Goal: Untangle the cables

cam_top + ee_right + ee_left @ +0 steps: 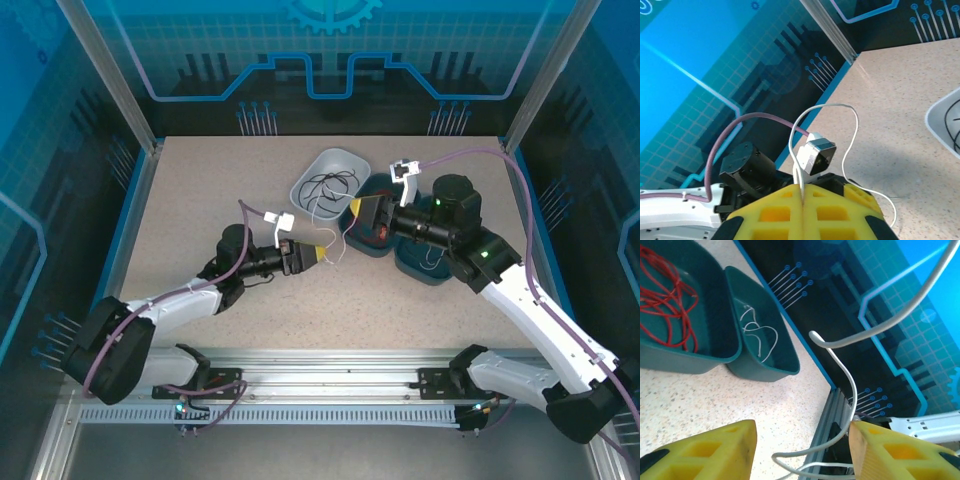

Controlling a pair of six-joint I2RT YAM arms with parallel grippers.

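A thin white cable (341, 242) hangs in the air between my two grippers at mid-table. My right gripper (802, 188) is shut on it partway along, and the cable (826, 105) loops up from the closed yellow jaws. My left gripper (802, 434) is open. The same white cable (850, 385) passes between its yellow fingers and brushes the right fingertip (856, 429). In the top view the left gripper (322, 255) sits just below and left of the right gripper (356, 210). Black cables (328, 187) lie in a pale grey tray (338, 157).
Two teal bins stand under the right arm. One bin (715, 354) holds red cables (662, 295); the bin beside it (785, 360) holds a white cable (760, 335). The left arm's wrist camera (816, 155) is close in front of the right jaws.
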